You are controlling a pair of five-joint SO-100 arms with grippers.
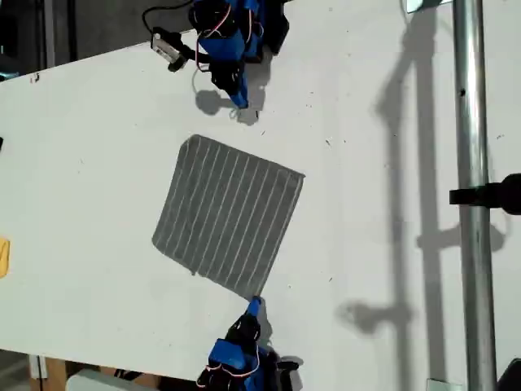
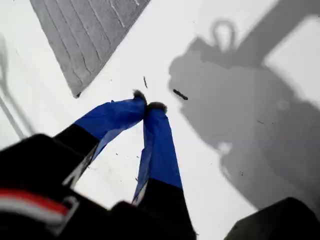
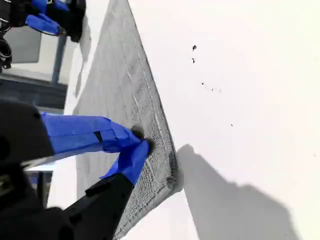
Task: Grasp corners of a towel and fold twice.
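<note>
The grey striped towel [image 1: 228, 216] lies flat and unfolded on the white table [image 1: 98, 163]. My second gripper [image 1: 254, 305] comes in from the exterior view's bottom edge. Its fingertips meet on the cloth just inside the nearest corner [image 1: 251, 295]. In the second wrist view that gripper [image 3: 142, 140] is shut on the towel [image 3: 120, 90] beside the corner [image 3: 172, 182]. My first gripper [image 1: 241, 102] hangs at the exterior view's top, short of the towel's upper corner [image 1: 195, 138]. In the first wrist view the gripper [image 2: 149, 106] is shut on nothing above bare table, apart from the towel corner [image 2: 77, 92].
A metal pole [image 1: 468, 163] with a black clamp [image 1: 488, 195] stands along the exterior view's right. A yellow object [image 1: 3, 257] shows at that view's left edge. The table's front edge runs just below my second arm's base [image 1: 236, 362].
</note>
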